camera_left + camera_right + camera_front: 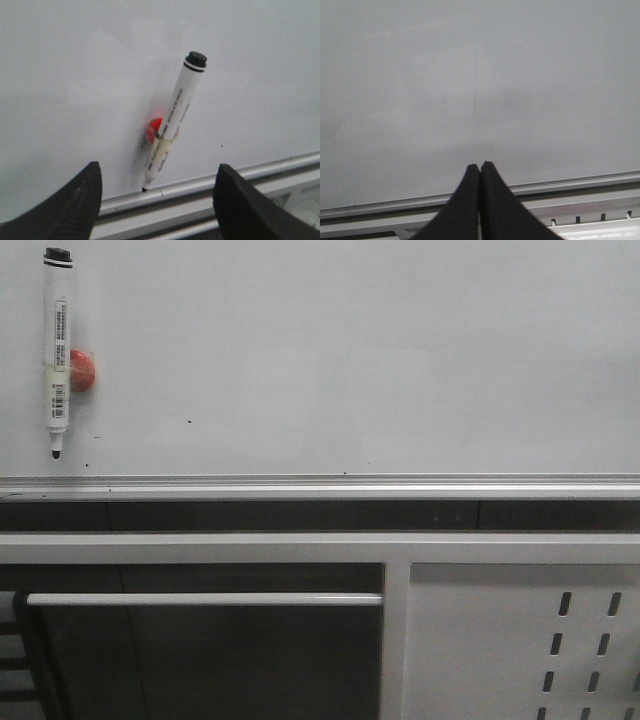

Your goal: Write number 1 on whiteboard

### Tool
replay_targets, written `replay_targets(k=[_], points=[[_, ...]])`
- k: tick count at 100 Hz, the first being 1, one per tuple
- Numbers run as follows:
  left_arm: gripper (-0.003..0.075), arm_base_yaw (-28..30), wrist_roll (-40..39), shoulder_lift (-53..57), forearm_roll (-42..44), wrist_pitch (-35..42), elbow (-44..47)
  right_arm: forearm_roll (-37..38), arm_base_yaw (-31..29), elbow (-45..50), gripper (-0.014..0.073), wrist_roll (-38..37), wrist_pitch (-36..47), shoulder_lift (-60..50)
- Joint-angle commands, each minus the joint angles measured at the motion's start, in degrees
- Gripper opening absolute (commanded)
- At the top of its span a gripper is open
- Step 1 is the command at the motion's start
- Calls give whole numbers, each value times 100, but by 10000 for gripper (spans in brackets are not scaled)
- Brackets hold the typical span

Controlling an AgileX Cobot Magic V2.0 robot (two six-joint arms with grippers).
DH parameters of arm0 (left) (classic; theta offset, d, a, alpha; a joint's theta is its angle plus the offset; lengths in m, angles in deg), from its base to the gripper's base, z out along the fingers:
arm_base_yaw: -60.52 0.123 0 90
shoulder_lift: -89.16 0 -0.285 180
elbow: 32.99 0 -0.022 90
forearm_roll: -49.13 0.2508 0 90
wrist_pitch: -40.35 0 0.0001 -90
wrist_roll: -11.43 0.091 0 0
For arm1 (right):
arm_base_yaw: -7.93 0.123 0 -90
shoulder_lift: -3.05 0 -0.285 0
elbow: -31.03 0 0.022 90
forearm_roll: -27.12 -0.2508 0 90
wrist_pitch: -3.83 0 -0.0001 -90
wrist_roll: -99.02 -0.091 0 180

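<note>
On the far left of the board: a white-barrelled marker with a black cap (57,352) hung upright against the large off-white glossy whiteboard (350,360), cap up, bare black tip down, just above the rim.
Behind the marker: a small round red magnet (82,370) sat on the board, touching the barrel at a pale band of tape.
Left gripper: the black ribbed left gripper (157,200) was spread wide and held nothing; in its wrist view the marker (172,122) and red magnet (153,129) stood between the two fingers (80,200), apart from both.
Board surface: plain, with only a few tiny black specks; no drawn stroke of the number 1 showed anywhere on it.
Lower edge: a silver aluminium rim (320,483) ran along the bottom of the board.
Right gripper: the black right gripper (480,172) was clenched, fingertips pressed together on nothing, before the bare whiteboard (480,75).
Lower right: a white perforated metal panel (500,640) stood below the rim.
</note>
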Motion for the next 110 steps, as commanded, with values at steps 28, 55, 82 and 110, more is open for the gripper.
replay_targets(k=[28, 55, 82, 110], points=[[398, -96, -72, -673, 633, 2999, 762, -45, 134, -205, -71, 61, 480, 103], [398, -96, -172, -2069, 924, 4441, 762, -45, 586, -195, -71, 115, 542, 325], [398, -96, -276, -3535, 957, 6136, 762, -45, 652, -195, -71, 122, 658, 487], [398, -96, -285, -4416, 569, 6661, 747, -45, 652, -195, -71, 166, 734, 487]])
